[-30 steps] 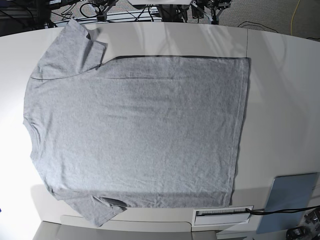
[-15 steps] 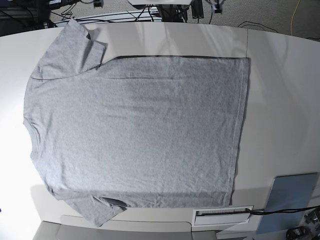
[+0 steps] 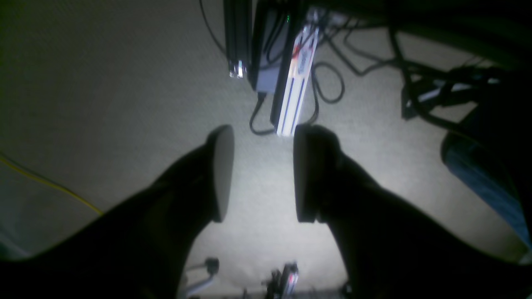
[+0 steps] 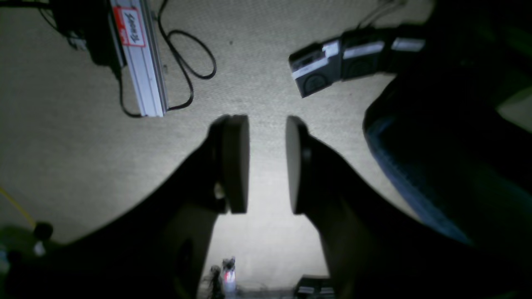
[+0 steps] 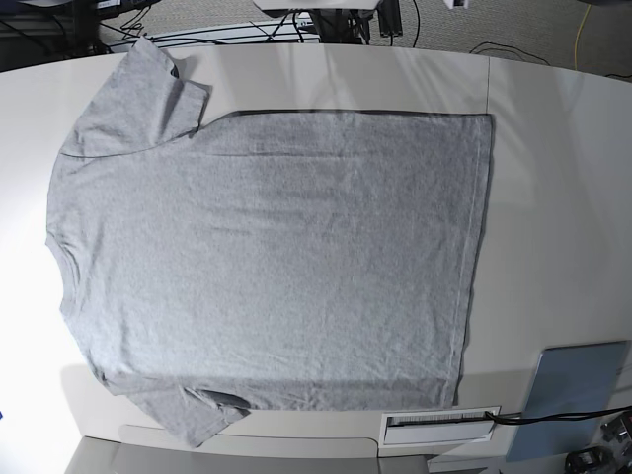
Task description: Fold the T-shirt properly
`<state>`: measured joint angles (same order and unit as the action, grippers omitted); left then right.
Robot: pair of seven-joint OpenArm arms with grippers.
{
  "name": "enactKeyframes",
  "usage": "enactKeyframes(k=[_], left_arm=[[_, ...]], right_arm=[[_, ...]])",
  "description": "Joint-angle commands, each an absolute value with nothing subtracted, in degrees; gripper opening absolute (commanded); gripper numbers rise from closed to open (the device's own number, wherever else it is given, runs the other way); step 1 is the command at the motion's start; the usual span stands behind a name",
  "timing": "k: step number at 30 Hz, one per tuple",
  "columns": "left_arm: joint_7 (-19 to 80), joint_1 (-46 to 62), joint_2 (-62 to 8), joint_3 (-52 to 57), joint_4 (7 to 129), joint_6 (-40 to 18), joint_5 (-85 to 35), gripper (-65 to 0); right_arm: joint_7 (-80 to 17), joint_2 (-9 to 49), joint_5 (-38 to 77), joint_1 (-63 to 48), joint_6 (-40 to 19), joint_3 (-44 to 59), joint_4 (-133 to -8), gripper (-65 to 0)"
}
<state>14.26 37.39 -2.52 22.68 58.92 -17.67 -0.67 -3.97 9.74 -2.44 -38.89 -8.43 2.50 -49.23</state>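
Observation:
The heather-grey T-shirt [image 5: 267, 262] lies flat and spread out on the white table [image 5: 553, 197], plain side up, neck at the left, hem at the right, both short sleeves out. No lettering shows. Neither gripper is in the base view. In the left wrist view my left gripper [image 3: 259, 174] is open and empty, over carpet floor away from the shirt. In the right wrist view my right gripper [image 4: 267, 164] is open and empty, also over the floor.
A grey-blue flat panel [image 5: 573, 390] and a white labelled strip [image 5: 439, 423] sit at the table's front right. Cables and an aluminium rail [image 3: 293, 79] lie on the floor. A person's jeans-clad leg [image 4: 419, 166] shows at the right of the wrist views.
The arm parts seen at the top edge of the base view have moved up out of the frame. The T-shirt has not moved.

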Motion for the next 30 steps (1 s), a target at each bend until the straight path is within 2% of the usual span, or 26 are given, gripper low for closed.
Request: enactKeyframes(k=[1, 5, 10, 17, 23, 30], left_arm=[[14.74, 39.99, -2.74, 22.83, 62.24, -18.13, -1.13, -39.6], [15.53, 46.24, -3.07, 22.83, 74.39, -18.63, -1.15, -39.6], [15.59, 51.7, -6.24, 22.83, 88.47, -24.43, -1.13, -39.6], [15.57, 58.65, -12.84, 22.83, 108.6, -25.23, 0.82, -39.6], [14.92, 59.7, -18.02, 22.83, 122.02, -25.52, 10.5, -39.6], [4.71, 55.9, -24.32, 22.76, 127.48, -25.78, 24.45, -38.3]], right_arm=[[-4.1, 11.05, -1.32, -41.8, -8.16, 2.68, -52.88, -49.1], [-5.72, 14.26, 0.64, -50.68, -8.16, 2.68, -68.12, -49.1], [-6.0, 19.62, 0.62, -61.56, -8.08, 2.7, -86.91, -49.1], [-10.13, 26.13, -1.15, -72.38, -7.09, 2.74, -108.36, -49.1], [-14.5, 28.6, -15.05, -74.59, 2.33, 2.74, -120.03, -49.1], [-18.46, 28.58, -33.19, -74.56, 14.06, 2.74, -127.13, -49.0]])
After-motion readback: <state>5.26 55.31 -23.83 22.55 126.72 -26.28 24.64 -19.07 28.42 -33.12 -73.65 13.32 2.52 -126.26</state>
